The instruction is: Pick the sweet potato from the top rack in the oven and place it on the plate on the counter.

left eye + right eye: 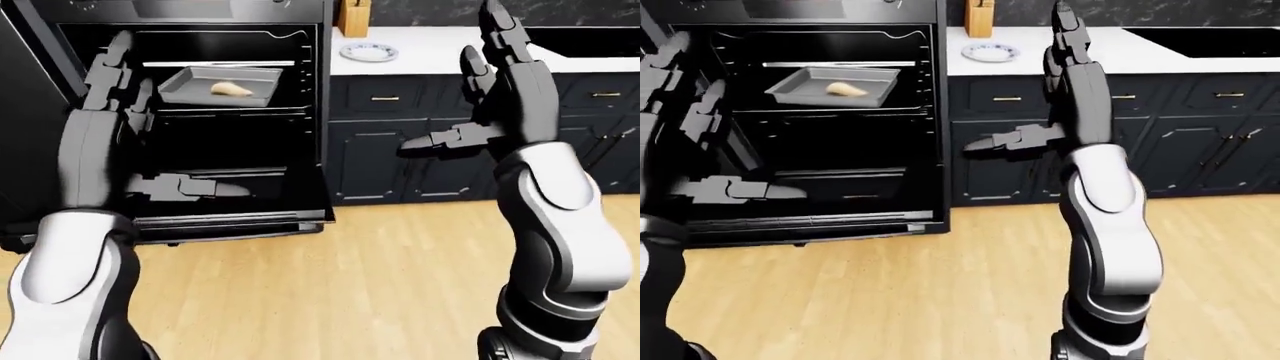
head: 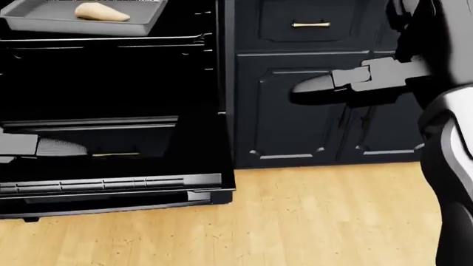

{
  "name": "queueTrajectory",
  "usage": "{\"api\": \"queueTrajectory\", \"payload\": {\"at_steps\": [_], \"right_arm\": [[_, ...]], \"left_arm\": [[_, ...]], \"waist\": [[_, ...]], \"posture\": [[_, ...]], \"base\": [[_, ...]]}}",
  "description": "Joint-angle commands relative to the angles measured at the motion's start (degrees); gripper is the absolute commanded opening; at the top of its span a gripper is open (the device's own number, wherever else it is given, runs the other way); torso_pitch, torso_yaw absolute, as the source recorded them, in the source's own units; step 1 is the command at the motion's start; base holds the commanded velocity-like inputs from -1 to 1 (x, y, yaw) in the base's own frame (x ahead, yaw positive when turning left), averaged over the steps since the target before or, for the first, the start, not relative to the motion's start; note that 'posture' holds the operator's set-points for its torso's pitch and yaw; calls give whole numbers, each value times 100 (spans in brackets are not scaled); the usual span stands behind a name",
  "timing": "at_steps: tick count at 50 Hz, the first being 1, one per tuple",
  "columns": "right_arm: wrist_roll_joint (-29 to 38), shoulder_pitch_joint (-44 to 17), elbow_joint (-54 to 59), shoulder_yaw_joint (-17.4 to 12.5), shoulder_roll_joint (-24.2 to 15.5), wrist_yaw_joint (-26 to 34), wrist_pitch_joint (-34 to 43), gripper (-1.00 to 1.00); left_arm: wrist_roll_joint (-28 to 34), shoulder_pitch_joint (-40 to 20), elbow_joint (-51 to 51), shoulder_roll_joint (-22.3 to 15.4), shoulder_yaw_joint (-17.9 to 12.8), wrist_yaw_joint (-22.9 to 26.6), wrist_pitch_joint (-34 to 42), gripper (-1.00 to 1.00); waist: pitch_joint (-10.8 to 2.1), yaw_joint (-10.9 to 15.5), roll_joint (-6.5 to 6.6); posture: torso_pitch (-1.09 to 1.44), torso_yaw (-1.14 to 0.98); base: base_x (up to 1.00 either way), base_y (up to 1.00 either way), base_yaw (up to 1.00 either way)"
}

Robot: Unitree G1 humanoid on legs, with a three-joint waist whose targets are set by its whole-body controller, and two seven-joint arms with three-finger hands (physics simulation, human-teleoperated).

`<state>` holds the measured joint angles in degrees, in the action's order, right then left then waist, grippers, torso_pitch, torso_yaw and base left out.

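The pale sweet potato (image 1: 231, 90) lies on a grey baking tray (image 1: 190, 86) on the top rack of the open black oven (image 1: 300, 120). It also shows at the top left of the head view (image 2: 102, 12). The white plate (image 1: 368, 52) sits on the white counter to the right of the oven. My left hand (image 1: 135, 120) is raised, open and empty, left of the tray and short of the oven. My right hand (image 1: 470, 90) is raised, open and empty, before the dark cabinets below the plate.
The oven door (image 1: 230, 214) hangs open and low over the wooden floor. A wooden knife block (image 1: 353, 19) stands behind the plate. Dark cabinets (image 1: 390, 150) with brass handles run under the counter. A black cooktop (image 1: 1210, 41) lies in the counter at the right.
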<state>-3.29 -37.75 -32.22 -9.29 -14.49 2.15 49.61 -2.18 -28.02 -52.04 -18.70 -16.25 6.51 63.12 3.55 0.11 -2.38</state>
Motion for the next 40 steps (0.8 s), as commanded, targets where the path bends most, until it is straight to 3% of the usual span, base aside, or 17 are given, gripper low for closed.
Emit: {"api": "queueTrajectory", "payload": {"at_steps": [1, 2, 5, 7, 8, 12, 19, 23, 24, 25, 28, 31, 33, 34, 35, 38, 40], "right_arm": [[56, -202, -160, 83, -45, 2, -217, 100], [38, -231, -156, 63, -21, 15, -196, 100], [49, -292, -195, 71, -37, 46, -146, 100], [56, -325, -214, 67, -40, 56, -115, 100], [46, -380, -241, 52, -55, 67, -60, 100], [53, -393, -293, 59, -61, 58, -47, 100], [96, -462, -308, 84, -72, 61, 29, 100], [111, -516, -272, 99, -66, 77, 27, 100], [117, -519, -271, 96, -61, 76, 21, 100], [110, -512, -273, 97, -49, 86, 13, 100], [109, -503, -256, 82, -37, 86, -28, 100], [95, -497, -300, 65, -61, 79, -8, 100], [75, -463, -308, 57, -46, 80, -48, 100], [55, -414, -301, 46, -18, 69, -90, 100], [34, -406, -293, 42, -4, 55, -104, 100], [74, -356, -384, 58, -78, 44, -20, 100], [45, -315, -432, 24, -52, 51, -49, 100]], "left_arm": [[39, -164, -178, -93, -135, -68, -155, 100], [46, -124, -171, -106, -133, -64, -198, 100], [29, -81, -175, -99, -150, -59, -252, 100], [26, -122, -194, -139, -160, -53, -222, 100], [10, -188, -214, -189, -164, -23, -185, 100], [2, -140, -230, -172, -146, -35, -251, 100], [-83, -352, -400, -363, -337, 7, 89, 100], [-112, -374, -379, -394, -338, -21, 81, 100], [-123, -389, -386, -389, -340, -30, 98, 100], [-131, -373, -395, -384, -338, -36, 90, 100], [-173, -258, -407, -288, -393, -97, -8, 100], [-225, -228, -416, -291, -450, -144, -27, 100], [-288, -335, -488, -361, -516, -183, 77, 100], [-394, -472, -617, -365, -605, -198, 243, 100], [-446, -473, -632, -386, -602, -220, 280, 100], [-437, -347, -568, -479, -571, -244, 165, 100], [-471, -383, -563, -506, -569, -261, 203, 100]], "waist": [[-115, 32, 52], [-41, 7, 111], [-40, -108, 436], [-212, -93, 707], [-116, -95, 648], [-256, -16, 609], [-194, 12, 337], [-375, -35, -99], [-286, -148, -43], [-204, -156, -147], [-215, -152, -8], [-47, -169, 200], [-104, -119, 352], [-157, 7, 705], [-74, -59, 520], [-267, -39, 632], [-99, -18, 311]], "posture": [[0, 0], [0, 0], [0, 0], [0, 0], [0, 0], [0, 0], [0, 0], [0, 0], [0, 0], [0, 0], [0, 0], [0, 0], [0, 0], [0, 0], [0, 0], [0, 0], [0, 0]], "base": [[47, -34, 0], [31, -48, 0], [23, -55, 0], [21, -56, 0], [22, -56, 0], [21, -56, 0], [20, -71, 0], [5, -92, 0], [0, -92, 0], [0, -91, 0], [0, -91, 0], [0, -92, 0], [0, -82, 0], [0, -80, 0], [0, -80, 0], [0, -54, 0], [0, 0, 0]]}}
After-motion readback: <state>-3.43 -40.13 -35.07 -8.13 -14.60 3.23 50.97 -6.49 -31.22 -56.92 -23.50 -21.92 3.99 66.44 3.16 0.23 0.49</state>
